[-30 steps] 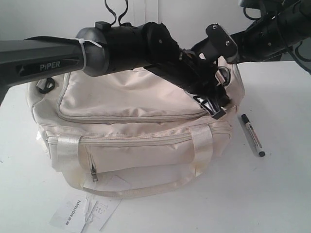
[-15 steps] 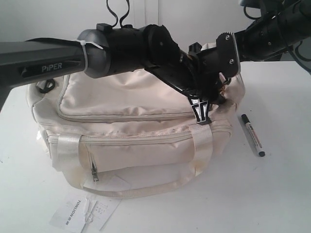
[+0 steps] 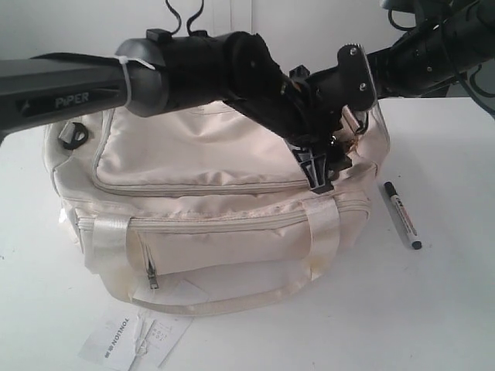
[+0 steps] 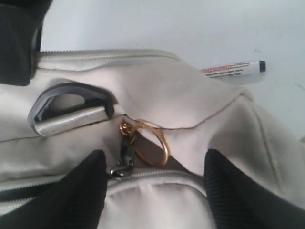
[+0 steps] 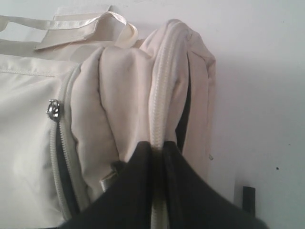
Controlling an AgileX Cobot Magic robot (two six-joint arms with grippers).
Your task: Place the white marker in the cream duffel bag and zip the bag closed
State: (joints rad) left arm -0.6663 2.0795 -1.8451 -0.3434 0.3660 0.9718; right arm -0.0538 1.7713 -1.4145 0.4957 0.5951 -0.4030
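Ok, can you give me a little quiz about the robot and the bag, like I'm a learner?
1. True or false: the white marker is already inside the cream duffel bag.
2. Which gripper is pinching a fold of the bag? A) left B) right C) neither
3. Fill in: the gold ring sits between the open fingers of the ___ gripper.

Key:
1. False. It lies on the table beside the bag.
2. B, the right gripper.
3. Left, the left gripper.
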